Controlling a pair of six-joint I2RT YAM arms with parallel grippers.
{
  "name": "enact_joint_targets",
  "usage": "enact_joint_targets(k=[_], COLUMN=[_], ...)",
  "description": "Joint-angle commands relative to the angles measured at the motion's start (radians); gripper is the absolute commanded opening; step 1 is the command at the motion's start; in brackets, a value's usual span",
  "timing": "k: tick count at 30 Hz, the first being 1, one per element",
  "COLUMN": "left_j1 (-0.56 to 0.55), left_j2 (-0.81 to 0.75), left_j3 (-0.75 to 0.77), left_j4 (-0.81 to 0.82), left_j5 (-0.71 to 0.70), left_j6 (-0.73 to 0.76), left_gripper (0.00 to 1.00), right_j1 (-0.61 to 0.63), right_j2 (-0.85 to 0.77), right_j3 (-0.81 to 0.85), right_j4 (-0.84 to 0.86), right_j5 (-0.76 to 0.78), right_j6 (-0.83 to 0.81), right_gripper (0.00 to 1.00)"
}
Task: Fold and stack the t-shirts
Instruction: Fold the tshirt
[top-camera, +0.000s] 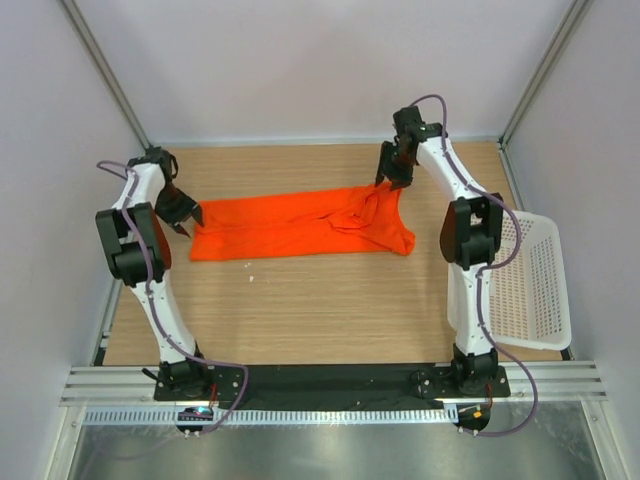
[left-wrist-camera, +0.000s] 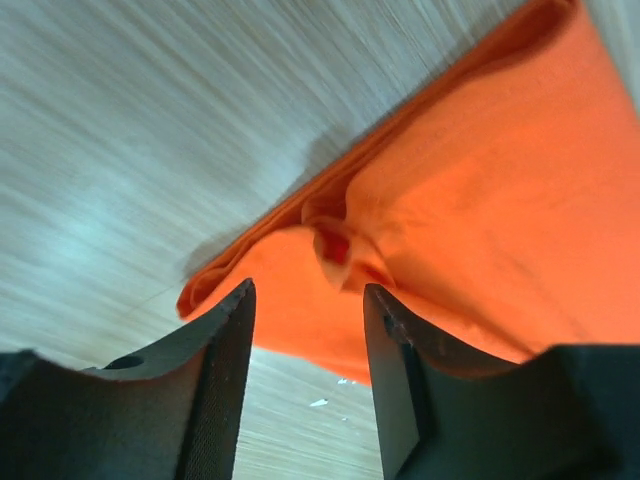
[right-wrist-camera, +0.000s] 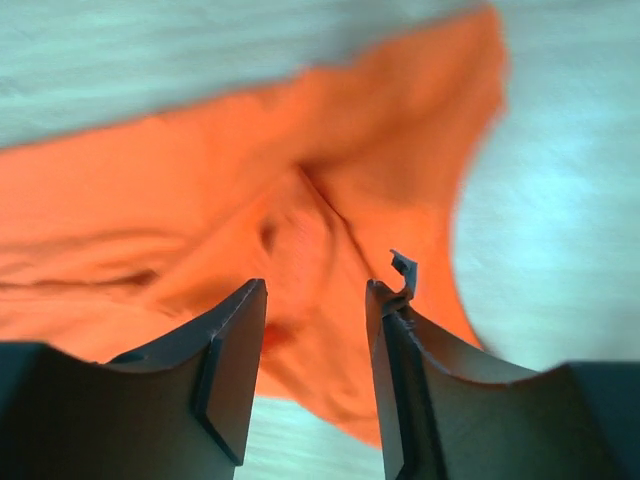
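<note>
The t-shirt (top-camera: 290, 230) is plain bright orange-red, the table (top-camera: 330, 310) pale brown with wood grain, the basket (top-camera: 540, 290) white lattice.

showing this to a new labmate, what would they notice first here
A bright orange-red t-shirt lies in a long band across the far half of the wooden table. The left end effector and right end effector, both open, sit at its two ends. A white basket rests at the table's right edge.

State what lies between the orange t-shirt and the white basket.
Between t-shirt and basket: only the right arm, over bare table; the top view shows it.
</note>
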Motion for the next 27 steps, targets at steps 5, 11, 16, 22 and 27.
enact_joint_targets(k=[5, 11, 16, 22, 27], left_j1=[-0.022, -0.045, -0.044, -0.045, -0.042], left_j2=[-0.292, -0.284, -0.221, -0.184, -0.171], left_j3=[-0.201, -0.329, -0.326, -0.334, -0.325], left_j4=[0.048, 0.128, 0.128, 0.135, 0.127], left_j5=[0.062, 0.127, 0.106, 0.112, 0.102], left_j6=[0.018, -0.013, 0.004, 0.007, 0.013], left_gripper=[0.43, 0.28, 0.24, 0.23, 0.23], right_j1=[-0.003, -0.003, -0.003, -0.002, 0.001], right_j2=[-0.431, -0.54, -0.537, -0.516, -0.48], right_j3=[-0.468, -0.749, -0.851, -0.923, -0.928], right_j4=[0.035, 0.13, 0.169, 0.233, 0.265], right_j5=[0.03, 0.023, 0.019, 0.023, 0.006], right_j6=[-0.077, -0.12, -0.143, -0.154, -0.148], right_gripper=[0.54, 0.44, 0.39, 0.43, 0.43])
